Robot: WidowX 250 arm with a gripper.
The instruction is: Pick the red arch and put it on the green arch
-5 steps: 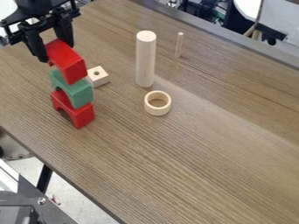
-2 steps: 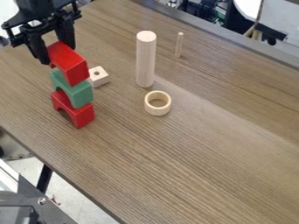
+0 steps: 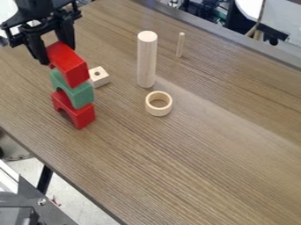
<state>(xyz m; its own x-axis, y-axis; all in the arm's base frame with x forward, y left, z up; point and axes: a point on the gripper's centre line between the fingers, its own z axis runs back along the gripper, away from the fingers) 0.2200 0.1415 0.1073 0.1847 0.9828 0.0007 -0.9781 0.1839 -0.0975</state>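
Note:
At the upper left the black gripper (image 3: 60,56) is shut on the upper red arch (image 3: 70,65), one finger on each side of its rear end. That arch stands right above the green arch (image 3: 76,92) and overlaps it in the view; whether the two touch, I cannot tell. Beneath the green arch is a second red arch (image 3: 81,116), standing on the table with its opening facing down.
Just right of the stack lies a small wooden block with a hole (image 3: 99,76). A tall wooden cylinder (image 3: 147,61), a wooden ring (image 3: 159,110) and a thin peg (image 3: 180,45) stand farther right on the brown table (image 3: 200,145).
The gripper and the red arch in it have shifted very slightly right and down since the earliest frame. The green arch and the lower red arch have stayed put.

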